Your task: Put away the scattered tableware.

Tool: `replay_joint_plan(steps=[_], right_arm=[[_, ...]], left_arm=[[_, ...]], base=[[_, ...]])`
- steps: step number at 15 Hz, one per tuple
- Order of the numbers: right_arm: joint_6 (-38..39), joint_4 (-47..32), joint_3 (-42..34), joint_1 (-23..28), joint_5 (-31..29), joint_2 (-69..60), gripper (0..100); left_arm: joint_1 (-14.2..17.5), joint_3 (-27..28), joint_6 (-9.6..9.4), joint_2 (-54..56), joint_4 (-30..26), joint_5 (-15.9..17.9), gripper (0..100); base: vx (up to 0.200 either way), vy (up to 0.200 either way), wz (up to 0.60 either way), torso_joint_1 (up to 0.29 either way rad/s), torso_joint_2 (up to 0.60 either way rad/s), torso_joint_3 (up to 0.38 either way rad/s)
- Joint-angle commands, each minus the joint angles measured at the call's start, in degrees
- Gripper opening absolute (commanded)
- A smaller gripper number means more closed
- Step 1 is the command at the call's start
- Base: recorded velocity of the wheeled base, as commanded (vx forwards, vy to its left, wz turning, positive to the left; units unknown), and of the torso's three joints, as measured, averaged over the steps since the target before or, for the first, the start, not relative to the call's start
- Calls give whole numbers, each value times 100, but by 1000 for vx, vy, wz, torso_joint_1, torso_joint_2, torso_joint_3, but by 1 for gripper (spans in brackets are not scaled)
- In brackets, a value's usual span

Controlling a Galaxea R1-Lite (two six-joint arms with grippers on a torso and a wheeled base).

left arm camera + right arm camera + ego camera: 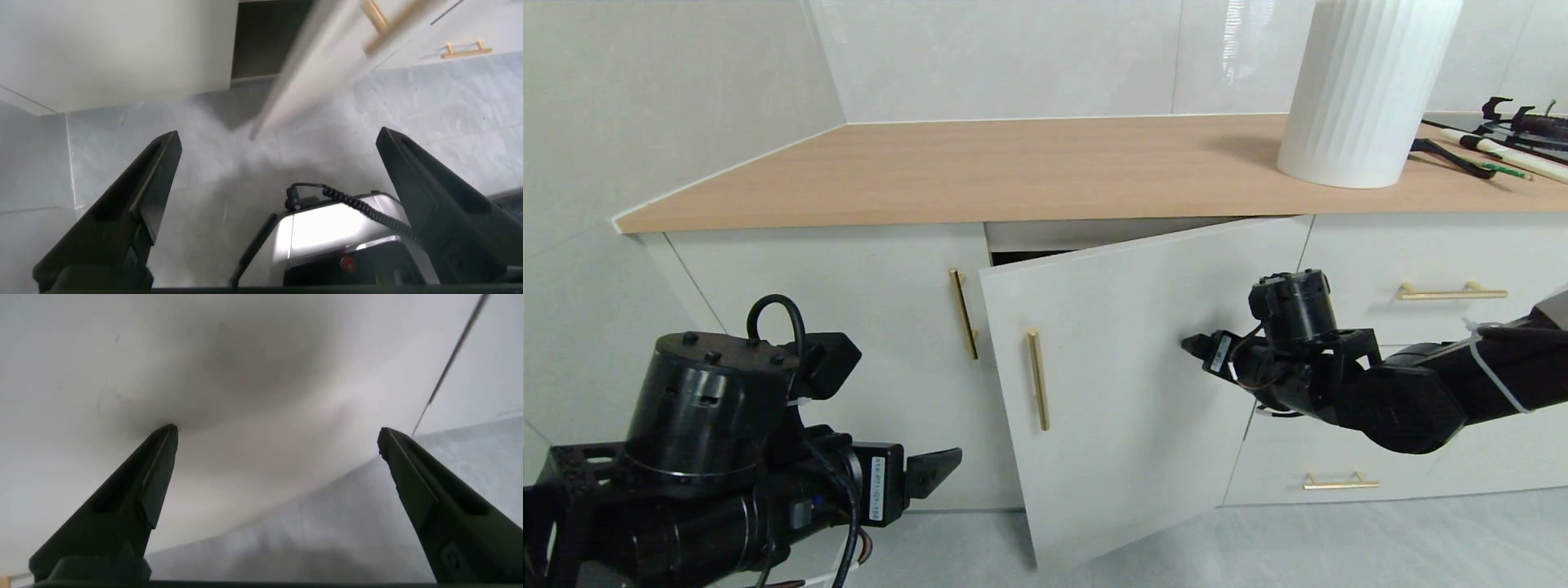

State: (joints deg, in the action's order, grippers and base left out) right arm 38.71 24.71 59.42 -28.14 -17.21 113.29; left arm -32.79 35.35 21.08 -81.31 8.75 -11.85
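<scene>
Scattered tableware (1503,155), black utensils and light chopsticks, lies on the wooden countertop (980,171) at the far right, beside a tall white ribbed holder (1364,90). Below, a white cabinet door (1135,367) with a gold handle (1037,380) stands partly swung out. My right gripper (1197,346) is at the door's outer face, right of the handle. In the right wrist view this gripper (278,434) is open and holds nothing, with the door face (204,367) close ahead. My left gripper (935,474) hangs low on the left; its wrist view shows it (278,140) open over the floor, the door's edge (319,57) beyond.
A closed door with a gold handle (964,314) is left of the open one. Drawers with gold handles (1450,291) (1339,482) are to the right. A tiled wall (645,106) bounds the left side. Grey floor (1339,547) lies below.
</scene>
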Motion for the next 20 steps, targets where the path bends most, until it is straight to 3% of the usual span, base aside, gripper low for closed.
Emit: replay_joint_plan(steps=[1, 10, 13, 20], right_arm=[[41, 7, 158, 10, -124, 203, 100], [287, 16, 633, 159, -766, 589, 100], [322, 25, 905, 291, -1249, 791, 100], [357, 95, 896, 414, -1328, 677, 100]], left_arm=[[1, -2, 2, -16, 4, -2, 100], [1, -11, 2, -16, 12, -2, 100], [1, -11, 2, -16, 4, -2, 100], [1, -2, 10, -43, 12, -2, 100]], base=[[0, 0, 0, 0, 0, 0], [0, 0, 0, 0, 0, 0], [0, 0, 0, 0, 0, 0], [0, 0, 0, 0, 0, 0]])
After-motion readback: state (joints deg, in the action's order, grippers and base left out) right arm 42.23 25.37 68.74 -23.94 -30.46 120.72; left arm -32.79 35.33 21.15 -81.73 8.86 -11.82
